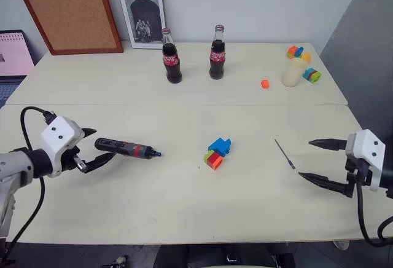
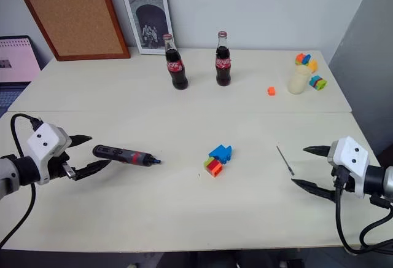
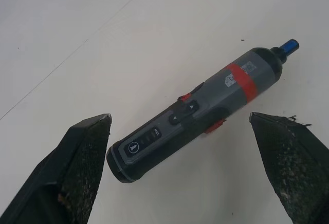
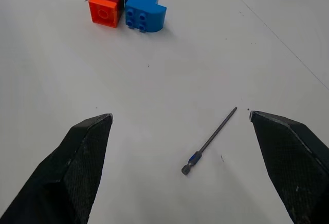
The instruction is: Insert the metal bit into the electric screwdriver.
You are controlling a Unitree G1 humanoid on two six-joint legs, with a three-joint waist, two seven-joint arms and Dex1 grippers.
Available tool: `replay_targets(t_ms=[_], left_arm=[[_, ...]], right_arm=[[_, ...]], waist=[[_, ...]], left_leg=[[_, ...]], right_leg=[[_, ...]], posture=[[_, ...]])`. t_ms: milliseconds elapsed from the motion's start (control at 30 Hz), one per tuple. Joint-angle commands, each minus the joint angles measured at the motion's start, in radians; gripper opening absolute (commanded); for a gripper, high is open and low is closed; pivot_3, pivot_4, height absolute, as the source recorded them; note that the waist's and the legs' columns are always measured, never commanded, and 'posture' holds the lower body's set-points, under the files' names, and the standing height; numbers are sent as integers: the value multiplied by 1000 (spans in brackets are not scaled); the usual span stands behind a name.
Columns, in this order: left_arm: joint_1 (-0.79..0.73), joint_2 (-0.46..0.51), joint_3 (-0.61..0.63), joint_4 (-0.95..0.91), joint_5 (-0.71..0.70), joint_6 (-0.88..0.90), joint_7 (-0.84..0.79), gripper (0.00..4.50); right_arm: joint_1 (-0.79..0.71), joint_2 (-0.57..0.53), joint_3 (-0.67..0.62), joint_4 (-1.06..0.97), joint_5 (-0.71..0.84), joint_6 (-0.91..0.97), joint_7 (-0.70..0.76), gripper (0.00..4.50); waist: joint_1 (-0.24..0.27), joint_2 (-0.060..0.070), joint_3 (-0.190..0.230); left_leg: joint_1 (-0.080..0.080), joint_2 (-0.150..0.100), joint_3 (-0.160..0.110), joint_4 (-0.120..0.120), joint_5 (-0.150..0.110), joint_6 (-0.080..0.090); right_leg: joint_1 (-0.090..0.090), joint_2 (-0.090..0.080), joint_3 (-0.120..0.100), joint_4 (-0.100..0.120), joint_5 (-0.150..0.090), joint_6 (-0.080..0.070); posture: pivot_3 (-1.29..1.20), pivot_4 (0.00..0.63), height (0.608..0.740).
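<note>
The electric screwdriver [image 1: 127, 149] lies flat on the table at the left, black with a red band and a small blue tip [image 3: 290, 45] pointing toward the table's middle. My left gripper [image 1: 97, 147] stands open just behind its rear end, one finger on each side, not touching it. The metal bit [image 1: 284, 153], a thin dark rod with a blue ring near one end, lies on the table at the right. My right gripper [image 1: 313, 161] is open a short way to the right of the bit, above the table, holding nothing.
A small stack of blue, red and green bricks [image 1: 217, 153] sits between the screwdriver and the bit. Two cola bottles [image 1: 171, 58] stand at the back, with a cream cup and bricks [image 1: 296, 68] and an orange piece [image 1: 264, 83] at the back right. A seam [image 1: 184, 104] crosses the table.
</note>
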Motion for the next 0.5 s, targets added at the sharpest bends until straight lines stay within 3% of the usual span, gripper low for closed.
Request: replay_targets(t_ms=[33, 500], left_arm=[[-7, 23, 40, -16, -16, -12, -15, 4486], [-24, 62, -3, -11, 17, -32, -52, 4486]], right_arm=[[-2, -14, -39, -16, 3, -1, 7, 4500], [-30, -3, -6, -30, -4, -17, -11, 4500]], waist=[[0, 0, 0], [0, 0, 0]], left_leg=[[0, 0, 0, 0, 0, 0], [0, 0, 0, 0, 0, 0]], right_leg=[[0, 0, 0, 0, 0, 0], [0, 0, 0, 0, 0, 0]], posture=[[0, 150, 740], [0, 150, 740]])
